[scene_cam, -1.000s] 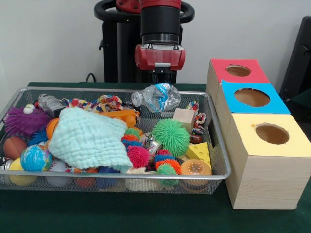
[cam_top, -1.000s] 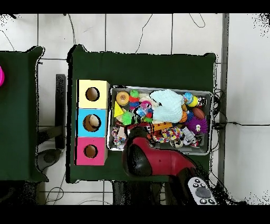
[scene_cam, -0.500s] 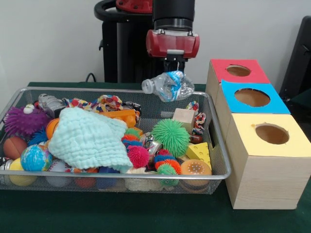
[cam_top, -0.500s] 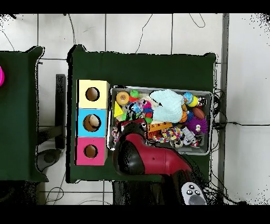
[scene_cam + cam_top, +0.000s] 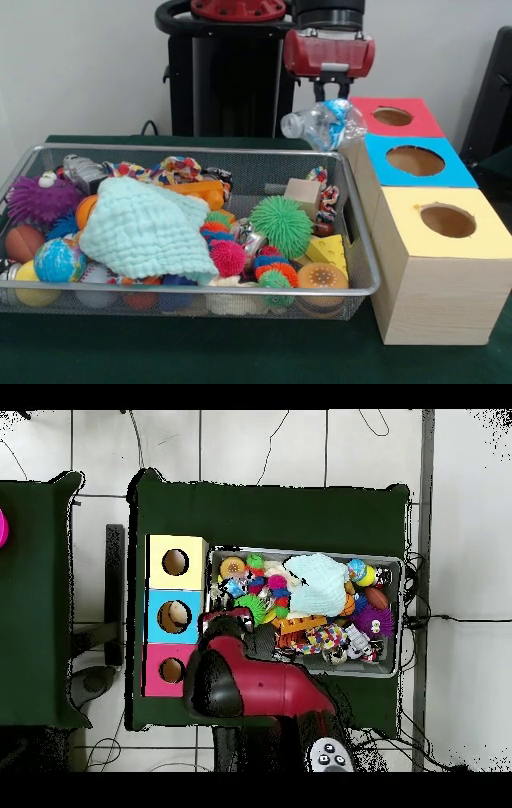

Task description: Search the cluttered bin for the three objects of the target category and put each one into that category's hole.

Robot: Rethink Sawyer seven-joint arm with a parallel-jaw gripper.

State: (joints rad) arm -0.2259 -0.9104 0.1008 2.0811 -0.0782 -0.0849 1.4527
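Observation:
The silver wire-mesh bin [image 5: 360, 264] [image 5: 392, 562] holds a heap of toys. My gripper [image 5: 330, 98] is shut on a crushed clear plastic bottle [image 5: 323, 125] with a blue label. It holds the bottle in the air above the bin's far right corner, just left of the red-topped box [image 5: 392, 117]. Beside it stand the blue-topped box [image 5: 414, 161] and the yellow-topped box [image 5: 448, 221], each with a round hole. In the overhead view the bottle shows just beyond the end of the red arm [image 5: 235, 684], over the bin's left end.
In the bin lie a mint cloth [image 5: 144, 228], a green spiky ball [image 5: 281, 226], a purple spiky ball [image 5: 36, 198], a globe ball [image 5: 58, 260], a wooden block [image 5: 303, 194], a yellow cheese wedge [image 5: 328, 251] and a coloured rope toy [image 5: 172, 169]. Green cloth covers the table [image 5: 240, 352].
The gripper has lifted the crushed bottle out of the bin and carried it to the right, toward the red-topped box. The toys in the bin have not moved.

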